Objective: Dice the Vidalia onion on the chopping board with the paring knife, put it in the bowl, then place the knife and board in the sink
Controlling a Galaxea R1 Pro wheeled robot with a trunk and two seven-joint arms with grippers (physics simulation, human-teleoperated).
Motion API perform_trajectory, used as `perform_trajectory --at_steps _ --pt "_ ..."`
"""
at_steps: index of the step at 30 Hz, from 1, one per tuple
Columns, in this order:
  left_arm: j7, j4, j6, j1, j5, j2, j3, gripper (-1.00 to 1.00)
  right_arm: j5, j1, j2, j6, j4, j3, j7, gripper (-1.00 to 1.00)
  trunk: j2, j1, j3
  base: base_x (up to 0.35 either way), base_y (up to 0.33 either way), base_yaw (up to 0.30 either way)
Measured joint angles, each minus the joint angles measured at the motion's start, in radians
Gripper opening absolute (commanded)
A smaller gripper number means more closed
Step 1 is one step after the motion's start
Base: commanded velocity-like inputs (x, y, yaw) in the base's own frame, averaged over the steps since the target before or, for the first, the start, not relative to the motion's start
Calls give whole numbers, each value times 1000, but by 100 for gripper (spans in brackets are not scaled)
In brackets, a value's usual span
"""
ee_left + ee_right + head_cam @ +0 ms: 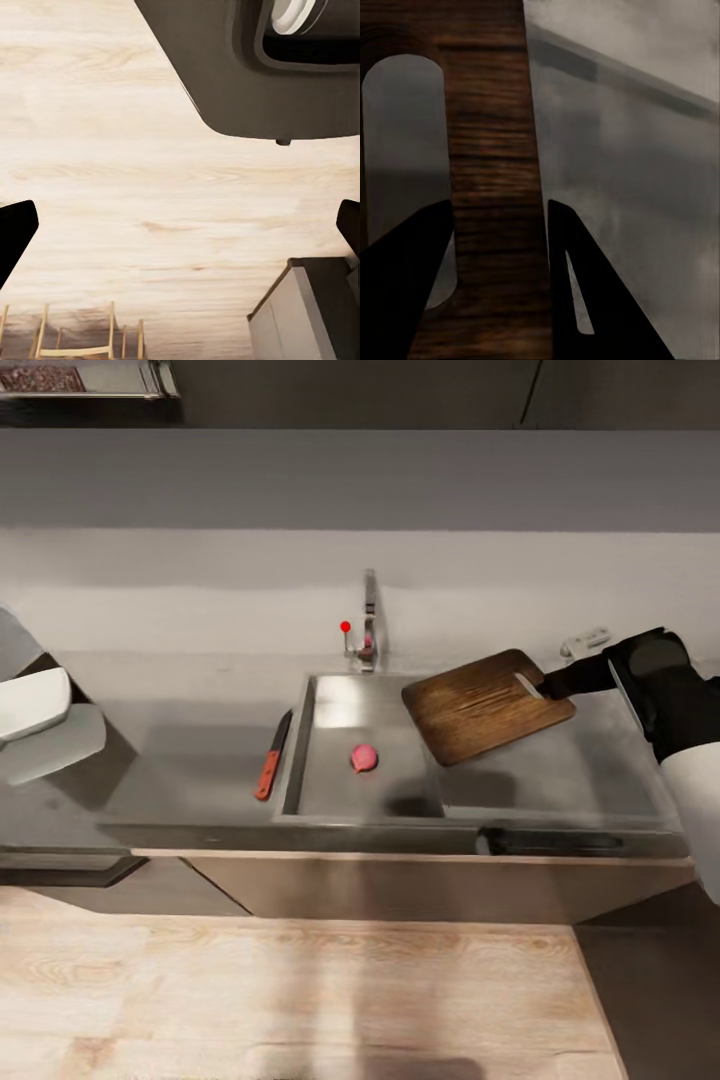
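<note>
Clearly the right tool [499, 277] is clamped on the chopping board [487, 705] at the strip beside its slot handle, holding it tilted above the sink [330, 800]. With so narrow a hold at one end, the board could swing or slip and drop onto the Vidalia onion [364, 758] lying in the basin. The paring knife [272, 756] rests on the tabletop [190, 760], just beside the sink's rim. The left tool [180, 225] hangs open over the floor.
</note>
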Motion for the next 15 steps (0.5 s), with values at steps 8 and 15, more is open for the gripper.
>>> perform_trajectory --at_steps 8,15 --pt "0 0 0 0 0 1 0 100 0 3 0 0 3 0 0 -100 0 0 0 0 315 96" --pt "0 1 -1 0 0 1 0 100 -4 5 0 3 8 0 -1 -100 0 0 5 0 147 -168"
